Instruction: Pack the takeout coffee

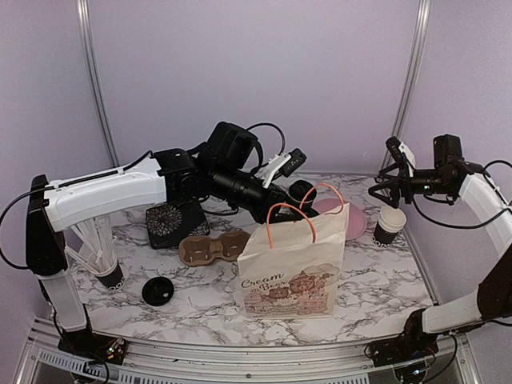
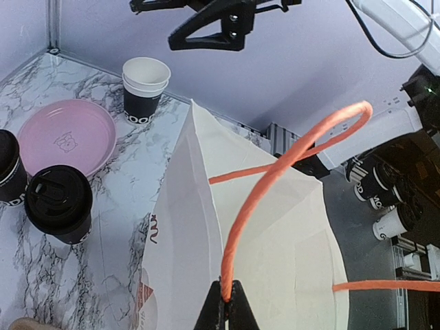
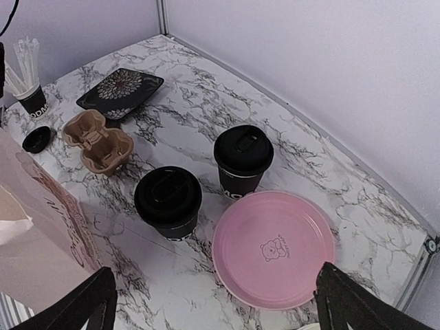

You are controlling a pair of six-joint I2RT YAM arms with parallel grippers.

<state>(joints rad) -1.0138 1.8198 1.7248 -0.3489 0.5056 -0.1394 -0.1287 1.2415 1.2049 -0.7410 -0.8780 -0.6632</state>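
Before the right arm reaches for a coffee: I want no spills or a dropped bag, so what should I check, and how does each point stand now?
1. Grip: the left gripper pinches the orange handle: ok.
2. Mouth of the paper bag open: ok.
3. The lidded cup nearest the bag and the second lidded cup upright, lids on: ok.
4. The right gripper open and empty: ok.
5. Cups seated in the cardboard carrier: not ok, it is empty and lies apart from them.
6. Bottom of the bag free: cannot tell, hidden.
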